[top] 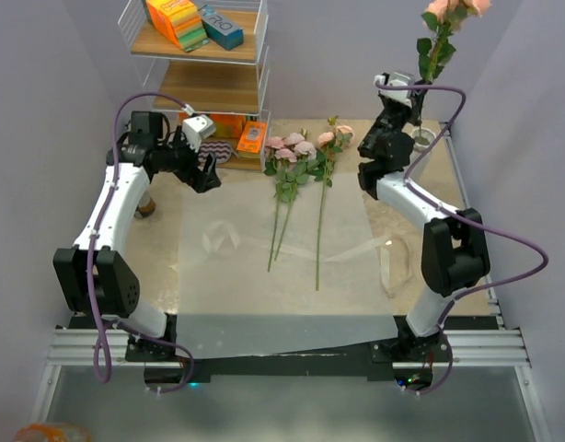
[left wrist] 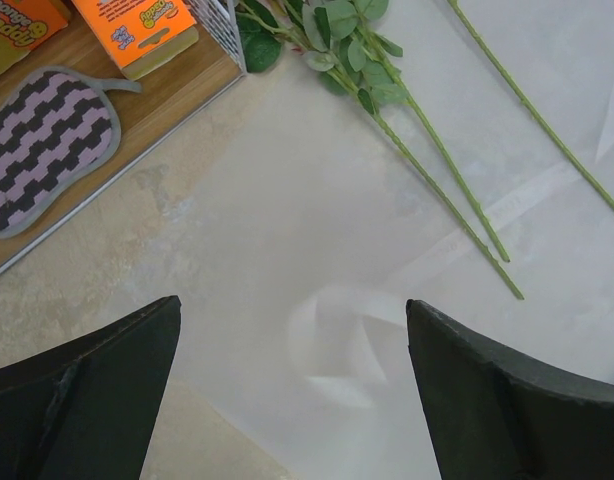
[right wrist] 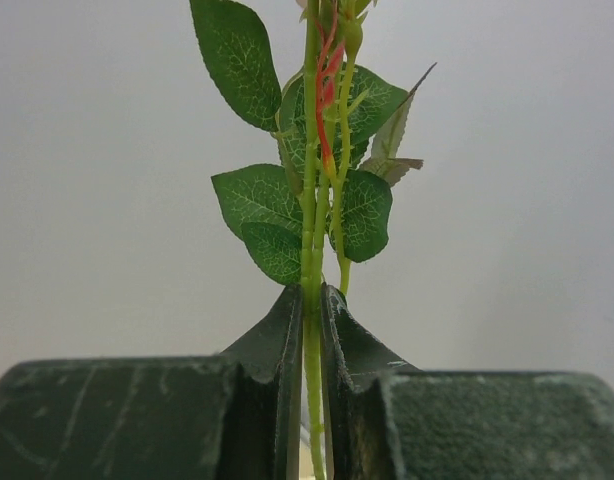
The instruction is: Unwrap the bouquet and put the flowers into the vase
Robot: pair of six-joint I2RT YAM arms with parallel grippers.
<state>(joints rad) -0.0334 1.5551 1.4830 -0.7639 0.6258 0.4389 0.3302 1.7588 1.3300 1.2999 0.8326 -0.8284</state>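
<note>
At the far right corner of the table [top: 163, 249], your right hand [right wrist: 309, 295] is clamped on several upright flower stems [right wrist: 309, 240], their lower ends hidden, while your left hand [left wrist: 292, 302] hangs open beside the other flowers [top: 296, 161], which lie flat.

We see a wire shelf [top: 209, 87] holding an orange box [top: 177, 23], a teal box [top: 220, 28] and, lowest, a zigzag potholder [left wrist: 42, 150].

Walls [top: 62, 55]: plain pale lilac, meeting in a corner beyond the right gripper [top: 414, 103].
Table [top: 158, 253]: mottled beige top, beneath the left gripper [top: 207, 175].
Shelf unit [top: 209, 87]: white wire frame, wooden boards, just beyond the left gripper.
Light: soft, even.
</note>
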